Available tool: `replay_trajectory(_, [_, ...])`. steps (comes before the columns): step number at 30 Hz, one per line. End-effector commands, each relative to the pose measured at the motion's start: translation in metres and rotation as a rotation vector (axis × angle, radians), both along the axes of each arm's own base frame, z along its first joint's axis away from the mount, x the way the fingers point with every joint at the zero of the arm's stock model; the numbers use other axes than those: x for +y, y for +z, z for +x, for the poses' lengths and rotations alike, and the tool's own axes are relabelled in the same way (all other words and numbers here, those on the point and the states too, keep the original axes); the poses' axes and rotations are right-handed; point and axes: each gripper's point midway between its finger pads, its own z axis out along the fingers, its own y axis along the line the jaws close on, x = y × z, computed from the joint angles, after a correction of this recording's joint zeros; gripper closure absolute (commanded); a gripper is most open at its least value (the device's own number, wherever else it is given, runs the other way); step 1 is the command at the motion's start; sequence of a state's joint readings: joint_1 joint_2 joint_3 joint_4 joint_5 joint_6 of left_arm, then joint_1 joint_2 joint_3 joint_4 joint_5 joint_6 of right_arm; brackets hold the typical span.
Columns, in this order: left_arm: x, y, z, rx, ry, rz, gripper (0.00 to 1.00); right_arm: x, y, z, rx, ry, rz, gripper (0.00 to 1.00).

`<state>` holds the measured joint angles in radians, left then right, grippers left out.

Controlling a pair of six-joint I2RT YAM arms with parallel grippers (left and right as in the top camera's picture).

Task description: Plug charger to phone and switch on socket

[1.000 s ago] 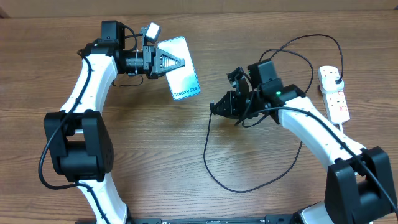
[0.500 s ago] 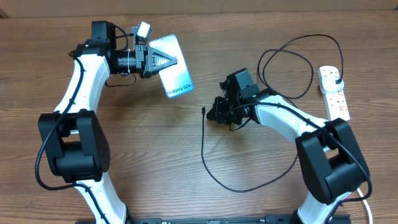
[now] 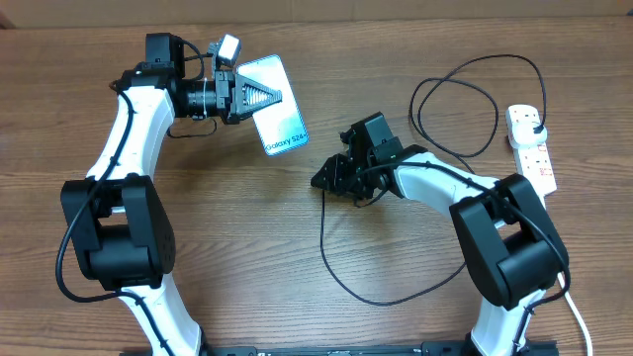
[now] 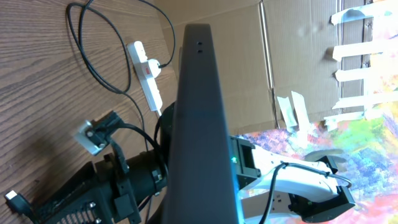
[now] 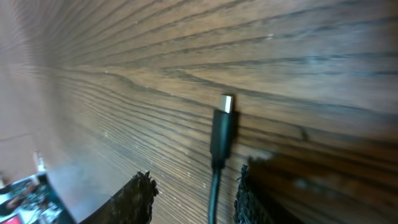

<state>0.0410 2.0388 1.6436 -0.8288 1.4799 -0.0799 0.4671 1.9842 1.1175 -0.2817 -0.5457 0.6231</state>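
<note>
Overhead, the left gripper (image 3: pixel 269 97) is clamped on one end of the phone (image 3: pixel 284 133), screen facing up and slanted. Right wrist view shows the right gripper (image 5: pixel 194 180) parted, its fingers either side of the charger (image 5: pixel 222 127), whose connector tip lies loose on the surface (image 3: pixel 237 257). The socket (image 3: pixel 532 148) lies at the far right edge, the charger's plug in it
</note>
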Motion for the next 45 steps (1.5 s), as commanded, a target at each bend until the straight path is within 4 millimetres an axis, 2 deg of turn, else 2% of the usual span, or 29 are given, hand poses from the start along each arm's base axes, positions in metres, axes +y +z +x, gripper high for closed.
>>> replay_trajectory(1, [-0.001,0.011,0.0,-0.011,-0.01,-0.027,0.96,0.009,-0.014,-0.012,0.091,0.008,0.054,0.56])
replay_trajectory(6, [-0.001,0.011,-0.001,-0.01,-0.01,-0.027,0.96,0.008,-0.033,-0.017,0.148,-0.005,0.043,0.6])
replay_trajectory(13, [-0.001,0.011,-0.001,-0.01,-0.01,-0.027,0.96,0.007,-0.034,-0.017,0.151,-0.006,0.041,0.86])
replay_trajectory(15, [-0.001,0.011,-0.001,-0.01,-0.01,-0.027,0.96,0.007,-0.034,-0.018,0.151,-0.001,0.043,0.96])
replay_trajectory(18, [-0.001,0.011,-0.001,-0.002,-0.01,-0.028,0.96,0.012,-0.026,-0.019,0.133,0.039,0.079,0.96])
replay_trajectory(21, [-0.001,0.012,-0.002,0.002,-0.011,-0.031,0.96,0.016,-0.004,-0.016,0.069,0.094,0.133,0.96])
replay_trajectory(24, [-0.001,0.012,-0.002,0.002,-0.011,-0.031,0.96,0.019,0.031,-0.013,-0.04,0.173,0.199,0.96])
replay_trajectory(25, [-0.001,0.012,-0.002,0.002,-0.011,-0.032,0.96,0.023,0.058,-0.015,-0.112,0.233,0.259,0.96])
replay_trajectory(26, [-0.001,0.012,-0.002,0.002,-0.012,-0.036,0.96,0.024,0.074,-0.017,-0.149,0.269,0.295,0.96])
replay_trajectory(29, [-0.001,0.019,-0.004,0.0,-0.027,-0.073,0.96,0.027,0.115,-0.033,-0.207,0.353,0.39,0.96])
replay_trajectory(31, [-0.001,0.023,-0.006,0.003,-0.035,-0.096,0.96,0.026,0.134,-0.039,-0.229,0.369,0.411,0.96])
replay_trajectory(36, [-0.001,0.023,-0.006,0.011,-0.035,-0.096,0.96,0.022,0.157,-0.048,-0.265,0.384,0.418,0.96])
replay_trajectory(45, [-0.003,0.023,-0.006,0.011,-0.038,-0.096,0.96,0.022,0.161,-0.057,-0.266,0.422,0.437,0.96])
